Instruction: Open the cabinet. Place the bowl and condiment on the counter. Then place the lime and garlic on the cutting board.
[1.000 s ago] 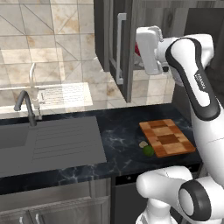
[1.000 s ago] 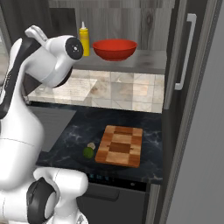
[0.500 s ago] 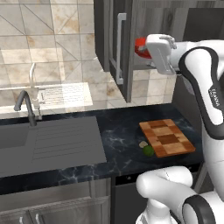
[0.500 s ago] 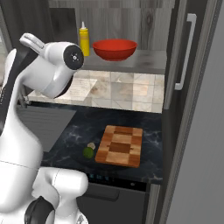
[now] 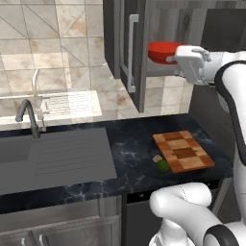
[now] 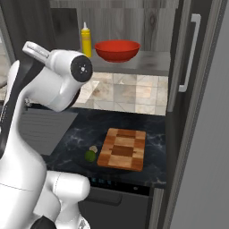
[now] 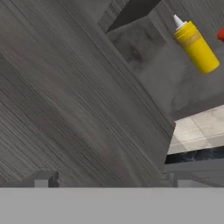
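Standing open, the cabinet held the bowl and condiment on its shelf; the pincer was spread, empty; lime and garlic lay beside the cutting board.

one red bowl; one yellow condiment bottle; one lime; one garlic; one cutting board; one faucet

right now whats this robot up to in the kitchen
The cabinet is already open, and the white arm is raised to shelf height with its gripper open and empty, facing the cabinet's inside. The red bowl and yellow condiment still sit on the shelf. Below, the lime and garlic lie on the counter beside the cutting board, not on it.
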